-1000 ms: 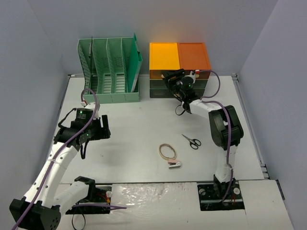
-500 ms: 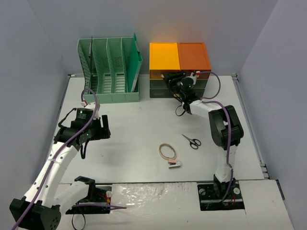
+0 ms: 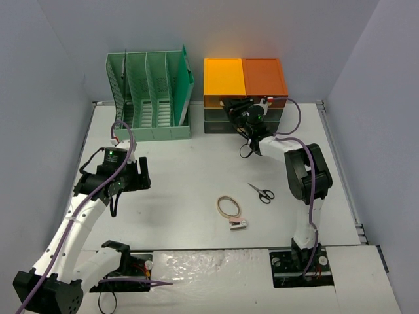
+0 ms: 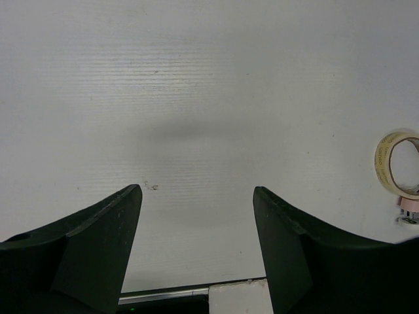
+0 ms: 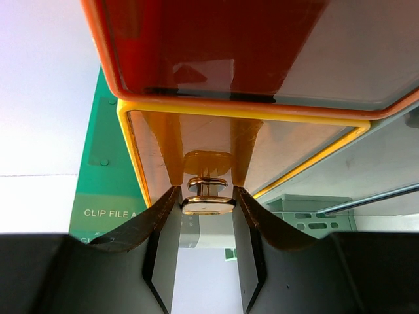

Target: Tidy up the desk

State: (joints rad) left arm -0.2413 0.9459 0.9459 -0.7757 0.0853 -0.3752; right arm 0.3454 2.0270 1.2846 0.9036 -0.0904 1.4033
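Orange and dark grey, the drawer unit (image 3: 245, 82) stands directly ahead of the right pincer (image 3: 239, 112) in the top view, at the far edge of the bench (image 3: 183, 163) that lies beneath both arms. Scissors (image 3: 262, 193) and a tape roll (image 3: 228, 207) lie loose well behind that pincer. The left pincer (image 3: 139, 175) hangs over bare bench, with the green file rack (image 3: 150, 91) well ahead of it.

Left wrist view: the left pincer is spread and empty. Only bench surface shows between its fingers, and the tape roll lies far to its right. This posture appears to keep the arm clear.

Right wrist view: the right pincer pinches the drawer knob (image 5: 208, 204), both fingers against its rim with no gap visible. The grip sits square on the knob, presumably so a straight pull opens the drawer for the loose items.
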